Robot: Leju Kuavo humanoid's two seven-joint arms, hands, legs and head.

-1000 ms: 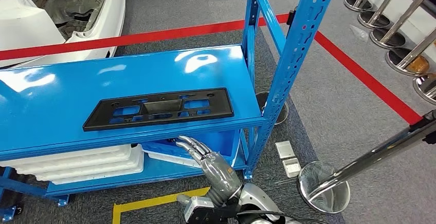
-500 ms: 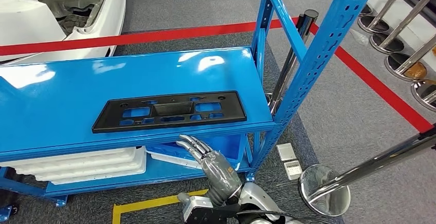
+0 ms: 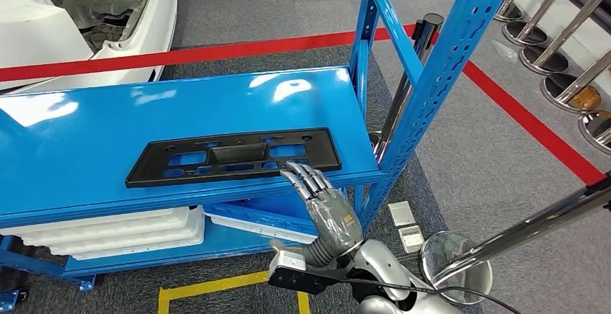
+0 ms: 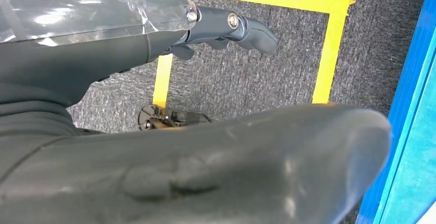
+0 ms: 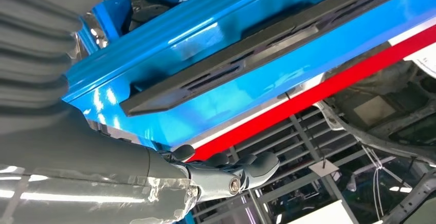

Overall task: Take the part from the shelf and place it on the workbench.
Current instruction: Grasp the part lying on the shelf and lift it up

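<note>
Part (image 3: 234, 158) lies flat on my blue shelf (image 3: 86, 134), grey carpet below; right hand (image 3: 328, 209) reaches it, fingers spread, empty. Left hand (image 4: 226, 26) shows fingers apart over yellow tape (image 4: 329, 44).

The shelf (image 3: 180, 109) is painted metal, glossy blue, its deck bright with glare. On it lies the part (image 3: 234, 157), a matt black plastic panel with a dull, smooth face. The right hand (image 3: 326, 204) has grey metallic-looking fingers with a soft sheen; the left hand (image 4: 205, 172) wears a smooth, matt dark grey cover. The floor (image 3: 497, 163) is rough grey carpet with a matt red barrier belt strung above it. At the right, stanchion posts (image 3: 533, 220) are polished, mirror-like metal. White moulded trays (image 3: 122, 231) below look satin-smooth.
</note>
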